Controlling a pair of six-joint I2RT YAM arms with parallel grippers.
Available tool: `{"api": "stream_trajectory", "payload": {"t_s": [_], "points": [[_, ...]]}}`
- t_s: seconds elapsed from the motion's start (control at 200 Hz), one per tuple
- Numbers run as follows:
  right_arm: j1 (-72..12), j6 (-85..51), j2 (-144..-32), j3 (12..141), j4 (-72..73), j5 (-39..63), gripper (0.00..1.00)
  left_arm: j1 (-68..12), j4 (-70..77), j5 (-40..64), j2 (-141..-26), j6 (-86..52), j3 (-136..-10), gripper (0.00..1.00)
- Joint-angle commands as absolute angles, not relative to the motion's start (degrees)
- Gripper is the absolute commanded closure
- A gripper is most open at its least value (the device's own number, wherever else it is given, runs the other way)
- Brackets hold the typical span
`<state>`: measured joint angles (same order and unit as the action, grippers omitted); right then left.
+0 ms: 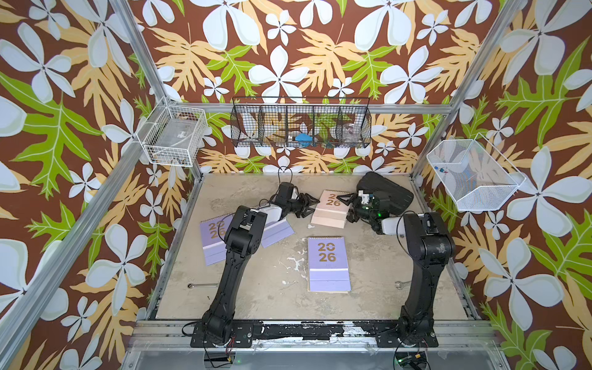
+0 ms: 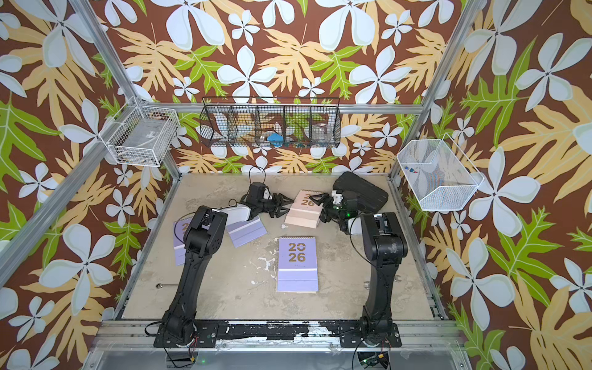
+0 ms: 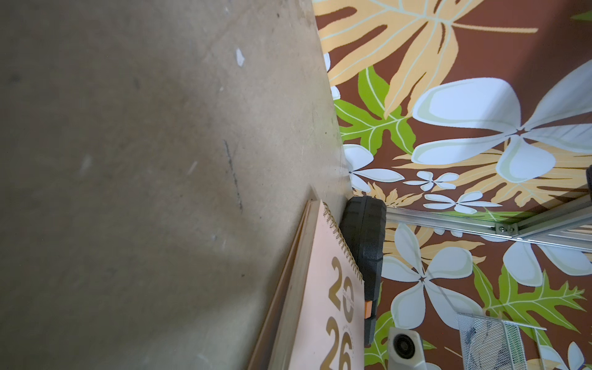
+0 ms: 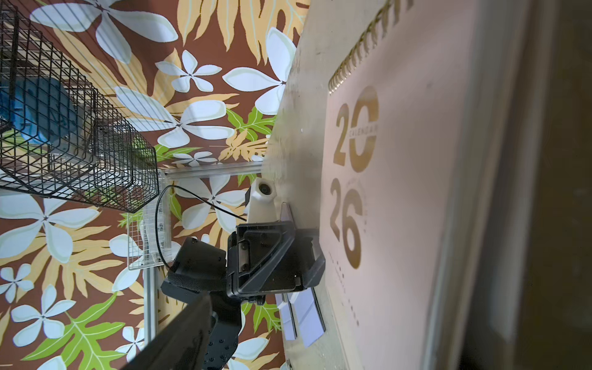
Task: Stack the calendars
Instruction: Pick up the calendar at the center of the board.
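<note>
The right gripper point(image 1: 347, 207) stood with jaws spread astride the pale pink calendar's point(image 1: 328, 213) right edge. The left gripper point(image 1: 308, 206), spread and empty, waited just beside its left edge, far centre of the table point(image 1: 256, 288). Pickup seemed in hand; the next move called for a clamp, then a lift toward the nearer lilac calendar point(image 1: 329, 262). The pink one's spiral pointed far, long axis near-to-far.

A black case point(image 1: 397, 192) with an orange latch point(image 3: 368, 309) lies on the table point(image 1: 275, 298) just behind the right fingers point(image 1: 343, 198), on the side away from the left fingers point(image 1: 310, 201). Well short of both, toward the table's near edge, lie a slim wrench point(image 1: 200, 284) on the left fingers' side and a second wrench point(image 1: 400, 284) on the right fingers' side. On the wall beyond the fingers hangs a black wire basket point(image 1: 250, 128) holding a blue object point(image 1: 302, 138) and a clear jar point(image 1: 350, 131). A white wire basket point(image 1: 174, 134) and a white mesh basket point(image 1: 474, 192) hang out to either side.
</note>
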<state>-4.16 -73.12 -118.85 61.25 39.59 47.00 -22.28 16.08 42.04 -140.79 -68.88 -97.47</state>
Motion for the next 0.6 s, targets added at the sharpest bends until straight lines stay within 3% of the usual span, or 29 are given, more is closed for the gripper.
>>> {"api": "stream_trajectory", "payload": {"t_s": [0.0, 0.25, 0.455, 0.596], "points": [[-4.0, -68.2, -118.3, 61.5, 32.5, 44.6, 0.17, -22.2, 13.6, 41.5, -140.4, -69.1, -97.0, 0.40], [-3.7, -68.0, -117.9, 60.9, 34.2, 46.4, 0.37, -22.1, 16.2, 42.7, -140.9, -70.9, -97.4, 0.37], [-3.4, -69.0, -118.0, 60.6, 36.6, 48.4, 0.62, -21.0, 16.1, 43.8, -141.0, -70.1, -98.0, 0.28], [-3.2, -70.0, -118.1, 60.2, 38.7, 49.8, 0.75, -20.8, 16.3, 44.8, -141.5, -69.7, -98.7, 0.27]]}}
